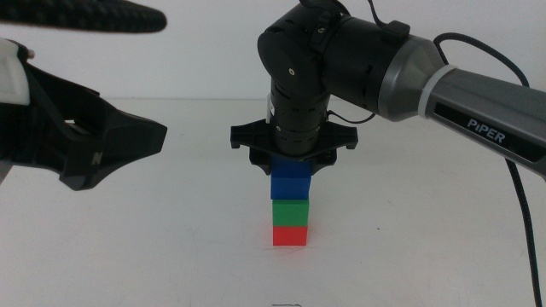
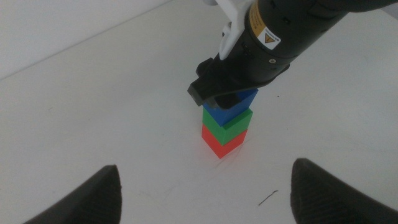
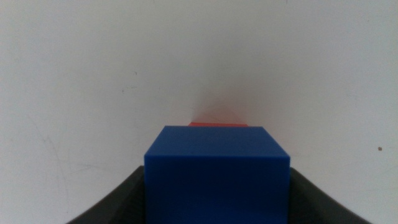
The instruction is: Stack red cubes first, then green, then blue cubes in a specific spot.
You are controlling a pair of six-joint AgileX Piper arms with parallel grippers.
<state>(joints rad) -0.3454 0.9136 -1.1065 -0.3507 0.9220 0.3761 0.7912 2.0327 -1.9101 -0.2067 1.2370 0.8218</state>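
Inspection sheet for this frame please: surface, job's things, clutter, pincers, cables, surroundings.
Surface: white table, small dark mark.
Job's things: red cube at bottom, green cube on it, blue cube on top.
Clutter: nothing seen.
Pincers: right pincer opening around the blue cube from above; left pincer open, waiting off to the left.
Cables: black cable along the right arm.
Surroundings: plain white backdrop.

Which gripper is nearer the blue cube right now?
Right. The right gripper is directly over the blue cube, fingers at its sides, atop the stack. The left gripper hangs open, well off to the side.
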